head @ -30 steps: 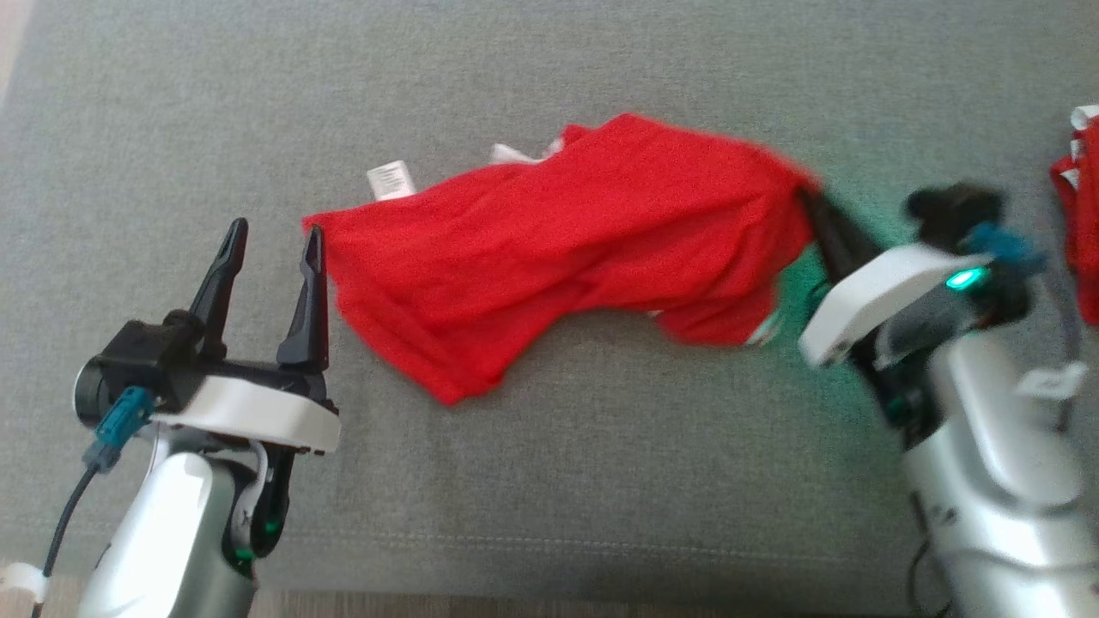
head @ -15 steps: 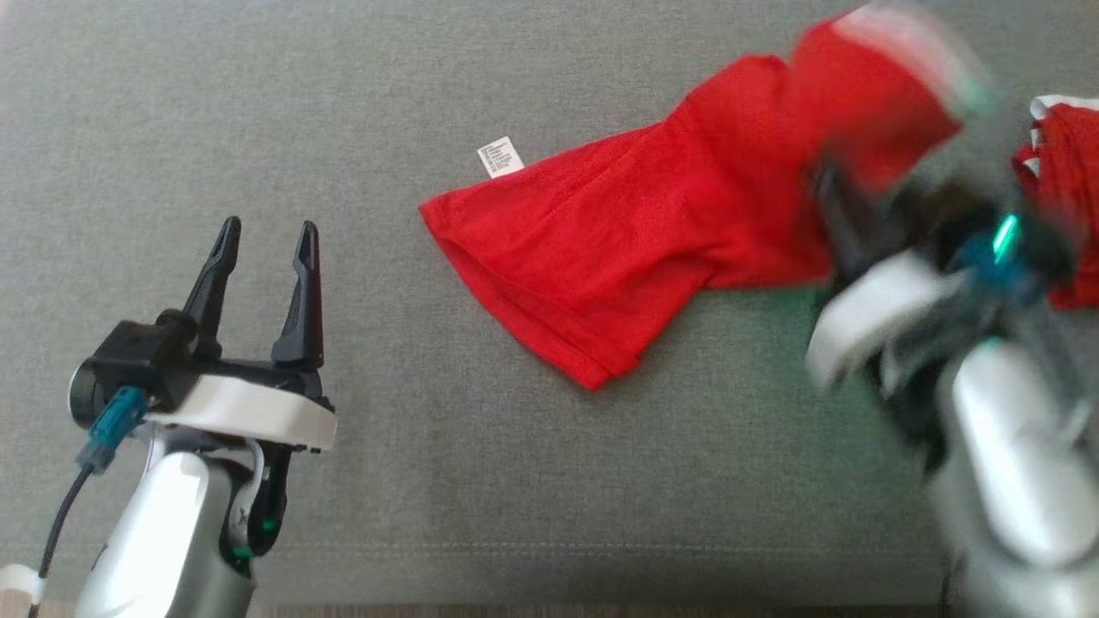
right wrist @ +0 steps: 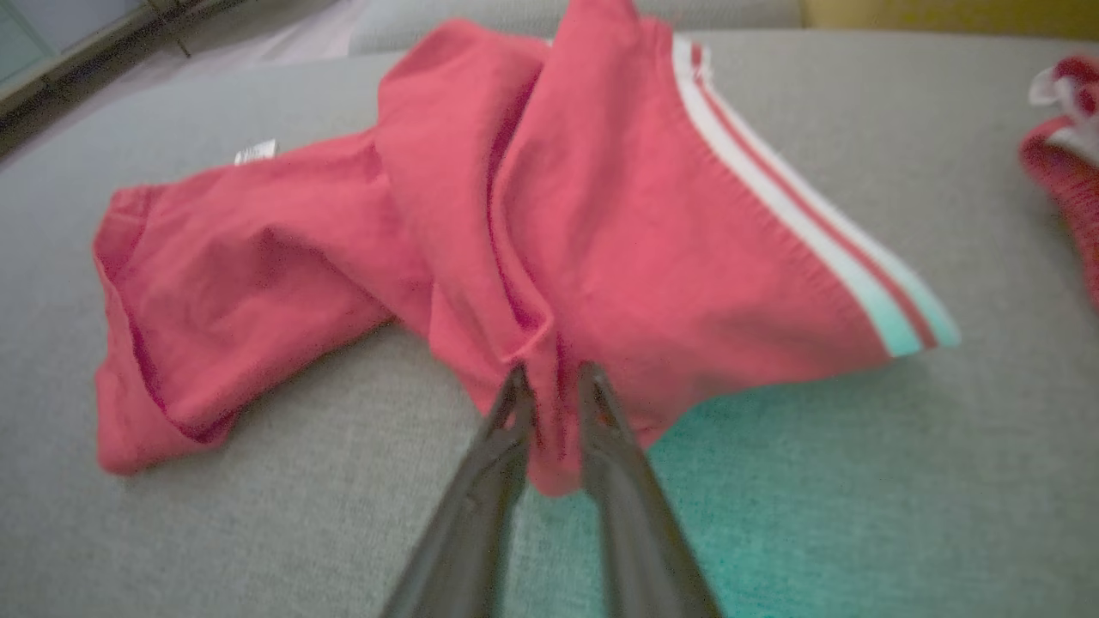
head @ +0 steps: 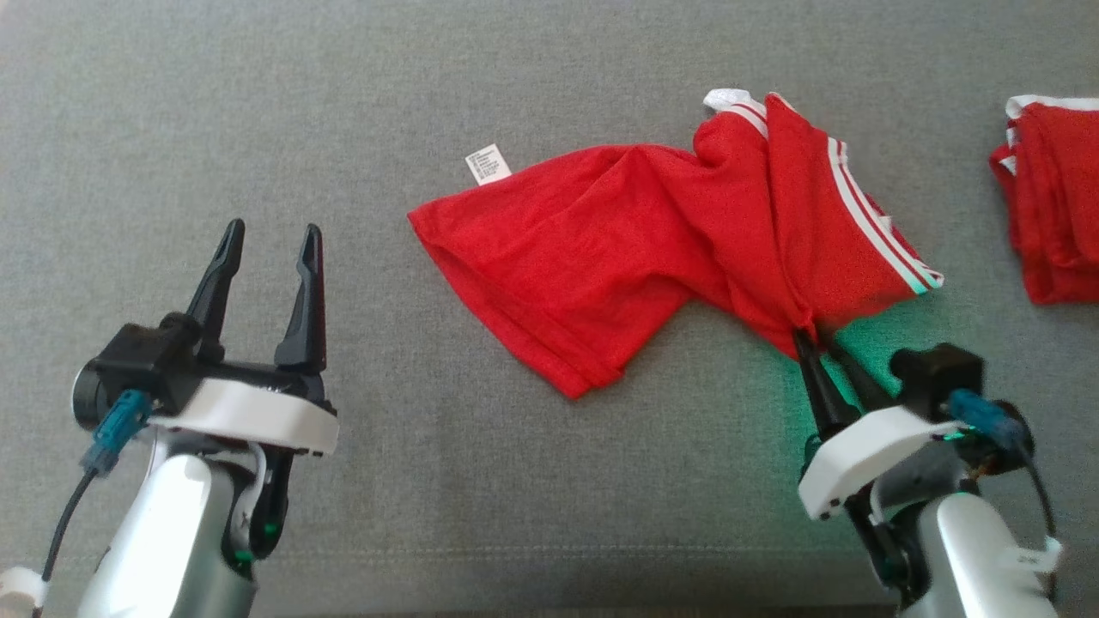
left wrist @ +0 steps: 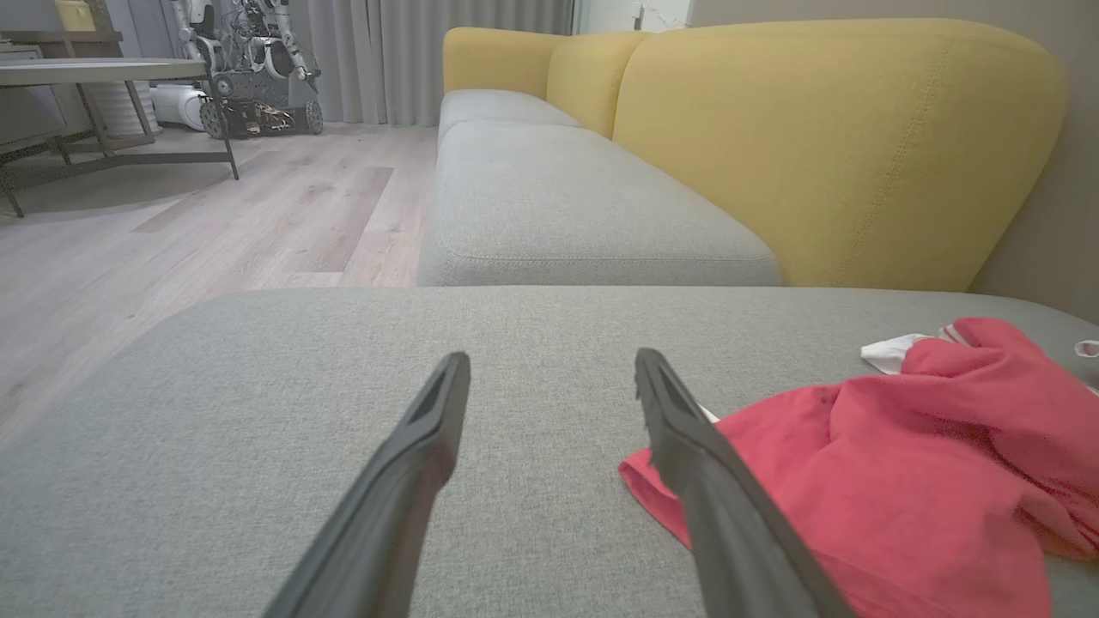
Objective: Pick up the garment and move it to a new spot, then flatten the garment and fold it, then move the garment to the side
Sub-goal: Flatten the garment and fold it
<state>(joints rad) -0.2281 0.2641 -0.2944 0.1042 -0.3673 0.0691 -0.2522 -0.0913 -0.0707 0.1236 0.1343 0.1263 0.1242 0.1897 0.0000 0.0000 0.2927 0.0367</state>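
We are pinching a fold at the near edge of the red garment [head: 601, 249] with our right end effector [head: 811, 336], its fingers clenched on the cloth. The garment is lying crumpled on the grey cushion [head: 515, 481], its white-striped band [head: 876, 225] lying on the right and a white label [head: 487, 165] sticking out at the far left. Our left end effector [head: 270, 236] is hovering released, fingers spread, apart from the cloth on its left. A second red garment [head: 1052, 197] is lying at the right edge.

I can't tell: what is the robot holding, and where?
Right tool pinches the red garment by a bunched fold at its near edge; left tool holds nothing.
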